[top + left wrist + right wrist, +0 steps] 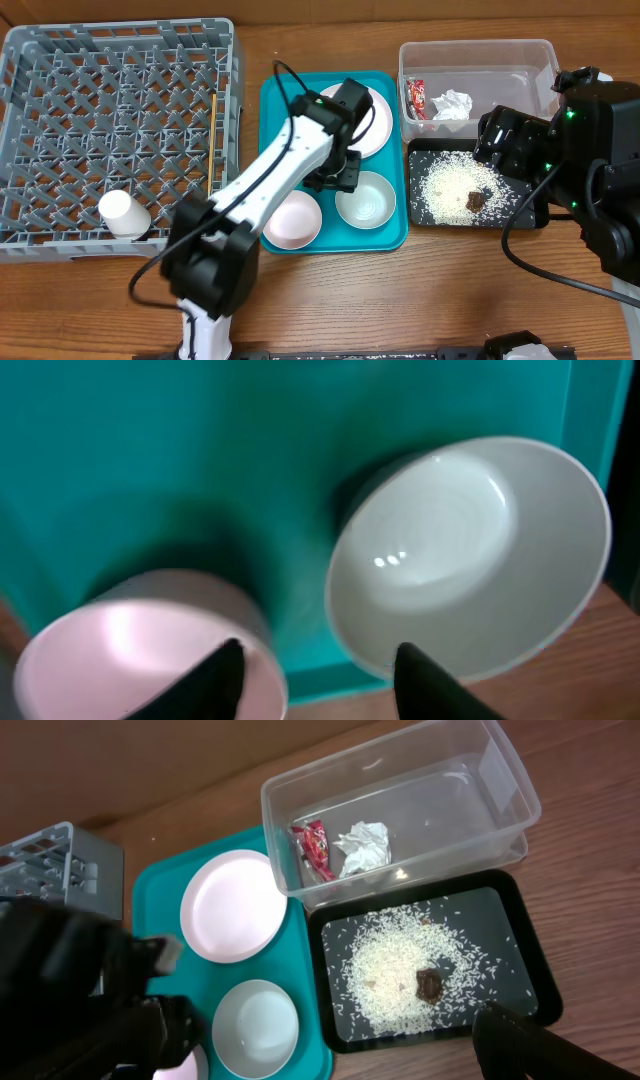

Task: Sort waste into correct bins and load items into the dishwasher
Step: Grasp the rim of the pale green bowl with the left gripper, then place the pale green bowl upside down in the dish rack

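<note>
2 empty jaw pairs are seen: left gripper [320, 678] spread between pinkish round bowl [130, 650] and pale round bowl [470, 550], right gripper [325, 1030] wide.

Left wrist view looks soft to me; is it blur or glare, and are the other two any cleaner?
Left wrist: close-range blur, both bowls have fuzzy edges, only a small glint inside the pale bowl, dark shadow on the teal tray between them. Right wrist: sharp, rice grains distinct, mild reflections on the clear tub. Overhead: sharp, evenly lit.
</note>
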Tool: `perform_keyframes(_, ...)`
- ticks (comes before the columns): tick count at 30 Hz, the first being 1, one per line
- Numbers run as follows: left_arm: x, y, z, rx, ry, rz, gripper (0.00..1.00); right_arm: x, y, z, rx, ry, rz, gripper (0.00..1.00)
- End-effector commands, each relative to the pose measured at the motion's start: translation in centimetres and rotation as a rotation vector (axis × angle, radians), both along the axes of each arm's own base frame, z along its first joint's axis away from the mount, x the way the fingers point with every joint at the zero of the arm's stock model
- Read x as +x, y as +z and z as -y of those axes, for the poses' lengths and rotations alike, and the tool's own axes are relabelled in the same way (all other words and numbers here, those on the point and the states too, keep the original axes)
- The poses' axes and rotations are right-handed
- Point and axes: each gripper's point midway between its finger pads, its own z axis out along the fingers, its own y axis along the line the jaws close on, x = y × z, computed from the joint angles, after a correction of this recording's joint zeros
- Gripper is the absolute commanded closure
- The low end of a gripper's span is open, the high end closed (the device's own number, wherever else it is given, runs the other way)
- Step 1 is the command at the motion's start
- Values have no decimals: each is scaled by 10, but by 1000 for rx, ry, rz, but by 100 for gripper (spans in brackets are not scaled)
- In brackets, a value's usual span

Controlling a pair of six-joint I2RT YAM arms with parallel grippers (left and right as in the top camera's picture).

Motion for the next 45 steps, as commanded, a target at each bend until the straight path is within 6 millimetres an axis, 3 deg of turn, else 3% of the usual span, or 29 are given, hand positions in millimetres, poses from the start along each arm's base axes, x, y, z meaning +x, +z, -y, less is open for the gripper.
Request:
perform_keyframes(1, -2, -19, 9, -26, -33, -49, 60, 0, 2, 1, -2, -1, 8, 0)
perform_keyframes(8, 5, -49, 8, 15, -30, -60, 62, 0, 2, 1, -3, -1, 5, 0)
perform_keyframes(13, 8, -59, 6, 33, -30, -63, 70, 0, 2, 1, -3, -1, 6, 0)
perform_keyframes(15, 9, -63, 2, 62, -31, -55, 77, 0, 2, 1, -3, -1, 7, 0)
perform_keyframes(17, 10, -64, 1, 68, -30, -54, 95, 0, 2, 1, -3, -1, 6, 0)
perform_keyframes(18, 10, -64, 1, 67, -30, -53, 96, 0, 2, 1, -3, -1, 6, 0)
perform_keyframes(24, 19, -40, 4, 20, 20, -40, 96, 0, 2, 1, -3, -1, 7, 0)
perform_keyframes(28, 28, 8, 0, -8, 44, 22, 96, 0, 2, 1, -3, -1, 6, 0)
perform_keyframes(32, 40, 66, -42, 128, 86, 177, 96, -1, 1, 1, -4, -1, 2, 0)
perform_keyframes(35, 43, 114, -97, 310, 209, 324, 96, -1, 1, 1, -4, -1, 3, 0)
perform_keyframes(40, 29, 185, -192, 611, 419, 520, 96, 0, 2, 1, -3, -1, 7, 0)
perform_keyframes(43, 17, 214, -238, 775, 524, 591, 96, 0, 2, 1, -3, -1, 7, 0)
perform_keyframes(45, 14, 222, -258, 834, 583, 605, 96, 0, 2, 1, -3, -1, 7, 0)
